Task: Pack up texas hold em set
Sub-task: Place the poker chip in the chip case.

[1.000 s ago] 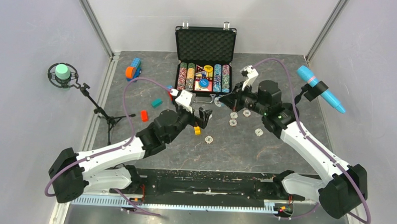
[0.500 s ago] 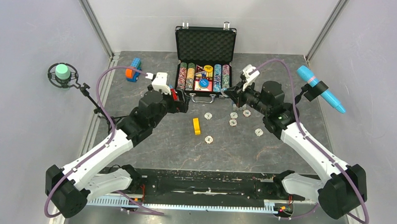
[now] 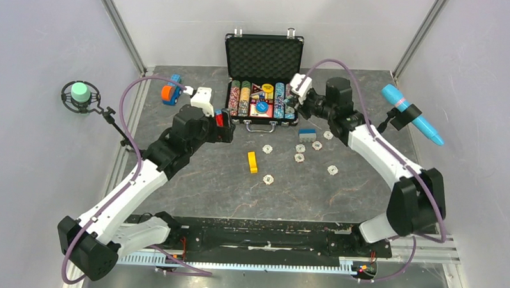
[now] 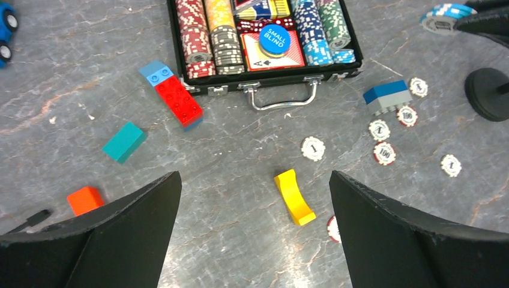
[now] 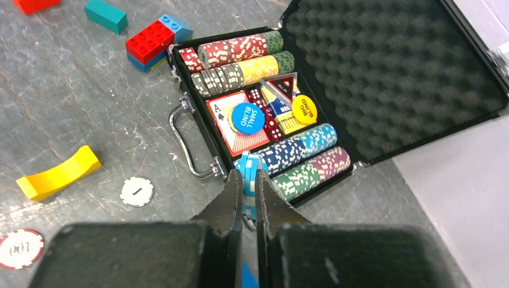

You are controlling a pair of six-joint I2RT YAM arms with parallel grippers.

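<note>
Top external: right gripper (image 5: 250,186) extended to briefcase (image 3: 264,58) front, clamping blue chips (image 5: 249,170).

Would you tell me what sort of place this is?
Likely a lab robot cell: panel walls enclose the table, the left arm and right arm are bolted at its near edge, and a microphone stands alongside.

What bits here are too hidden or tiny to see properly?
- Right wrist view: how many blue chips the right end effector pinches; its fingers cover the stack.
- Left wrist view: one loose chip, half behind the left end effector finger.
- Top view: numbers on the table chips, too small.
</note>
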